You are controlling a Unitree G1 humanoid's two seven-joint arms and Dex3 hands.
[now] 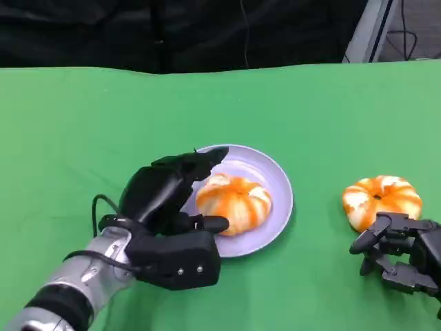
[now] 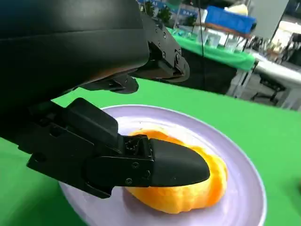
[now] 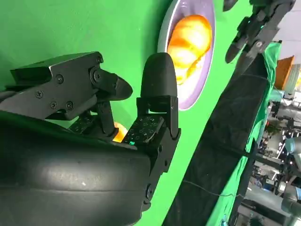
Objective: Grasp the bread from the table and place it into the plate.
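One orange-and-white striped bread (image 1: 234,202) lies in the lavender plate (image 1: 275,179) at the table's middle. My left hand (image 1: 165,214) is at the plate's left rim, its fingers spread over the bread and its thumb (image 2: 174,167) lying along the bread's (image 2: 202,188) near side; the loaf rests on the plate (image 2: 244,188). A second, similar bread (image 1: 381,200) sits on the green cloth to the right. My right hand (image 1: 400,255) stays just in front of it with fingers apart and nothing held; a sliver of that bread (image 3: 118,133) shows between its fingers.
The green cloth (image 1: 103,124) covers the whole table, with bare room at the left and the back. Its far edge meets a dark backdrop (image 1: 172,31). The right wrist view shows the plate (image 3: 200,89) and my left hand (image 3: 256,28) beyond it.
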